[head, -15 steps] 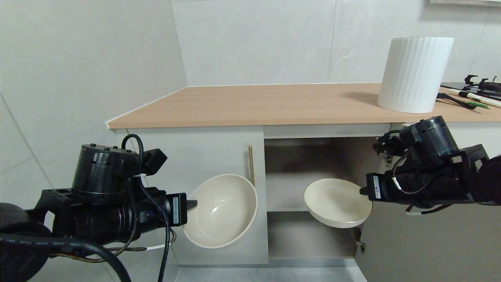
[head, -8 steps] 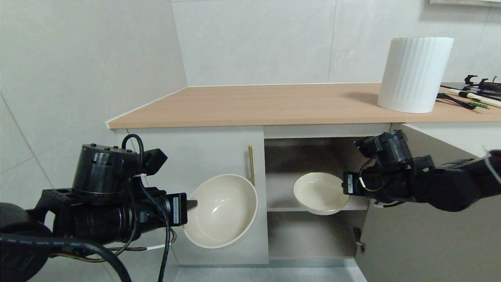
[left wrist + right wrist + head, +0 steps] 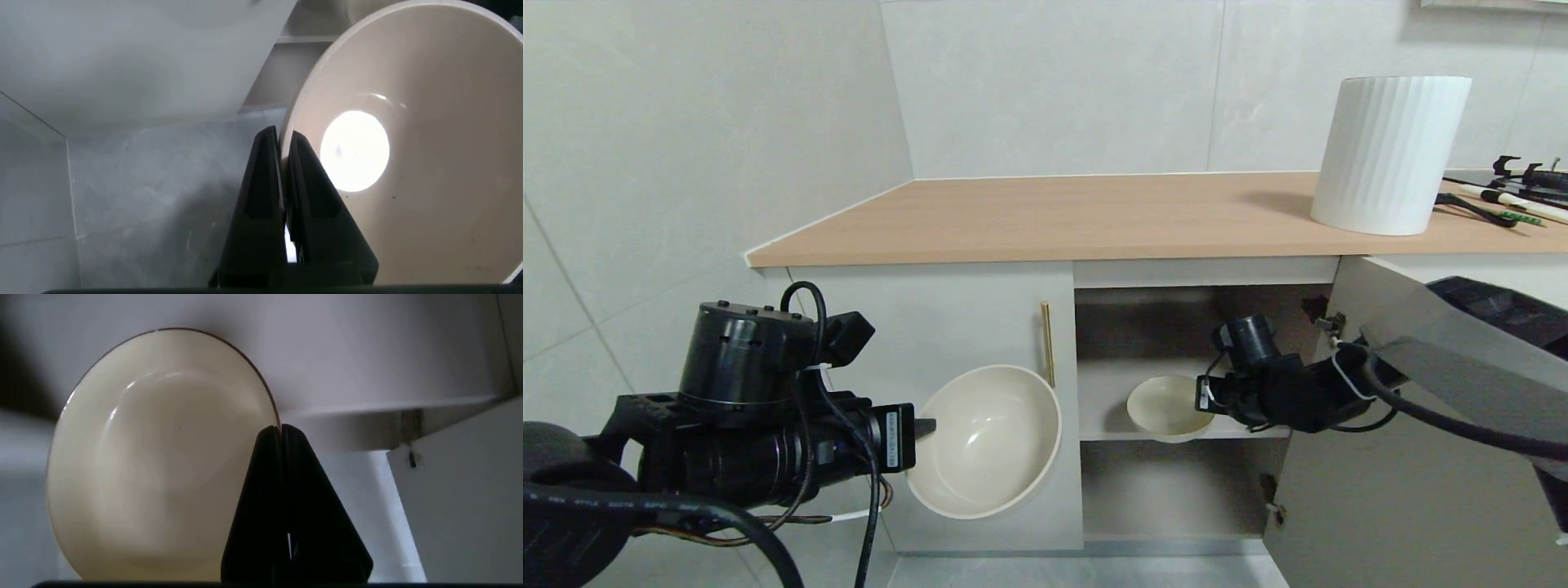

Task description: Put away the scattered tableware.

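My left gripper [image 3: 925,425] is shut on the rim of a large cream bowl [image 3: 988,441], held tilted in front of the closed left cabinet door [image 3: 956,327]. In the left wrist view its fingers [image 3: 266,175] pinch the bowl [image 3: 409,147] by its edge. My right gripper [image 3: 1199,398] reaches inside the open cabinet and is shut on the rim of a cream plate [image 3: 1164,406], which is over the inner shelf [image 3: 1111,429]. The right wrist view has the plate [image 3: 155,457] clamped at the gripper [image 3: 282,431].
A wooden countertop [image 3: 1054,216] runs above the cabinet, with a white ribbed container [image 3: 1388,155] and some utensils [image 3: 1503,204] at its right end. The right cabinet door [image 3: 1413,425] stands open beside my right arm. A brass handle [image 3: 1046,343] is on the left door.
My right arm has pushed forward into the cabinet, carrying the plate from in front of the opening to over the shelf. The left arm and its bowl have stayed put.
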